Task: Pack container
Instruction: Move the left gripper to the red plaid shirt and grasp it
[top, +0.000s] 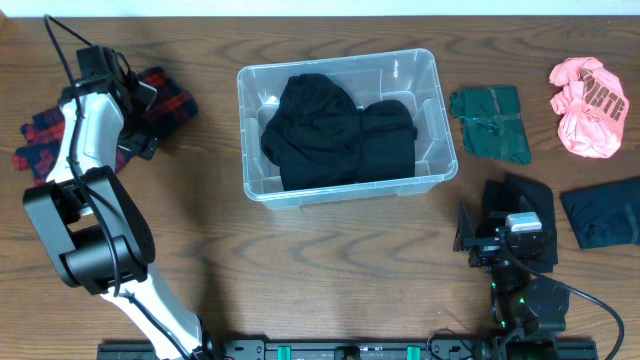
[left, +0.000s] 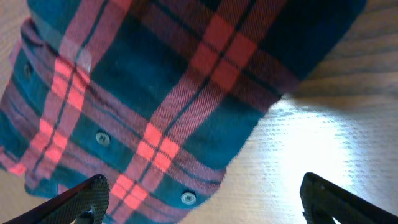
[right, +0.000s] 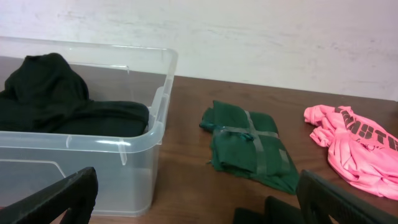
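A dark brown counter (top: 330, 260) with a strong wood grain fills the overhead view. Beyond its far edge stands an off-white wall (right: 280, 37) with a rough, mottled surface, meeting the counter in a straight line. In the left wrist view, bright light glares off the counter's wood.

Clear container (top: 437, 150) mid-table, upright, w/ black clothes inside.

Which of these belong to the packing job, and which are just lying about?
In the job: container, black clothing inside it, plaid shirt below the left end effector.
Lying about, possibly next: folded green cloth, pink shirt, dark blue garment.
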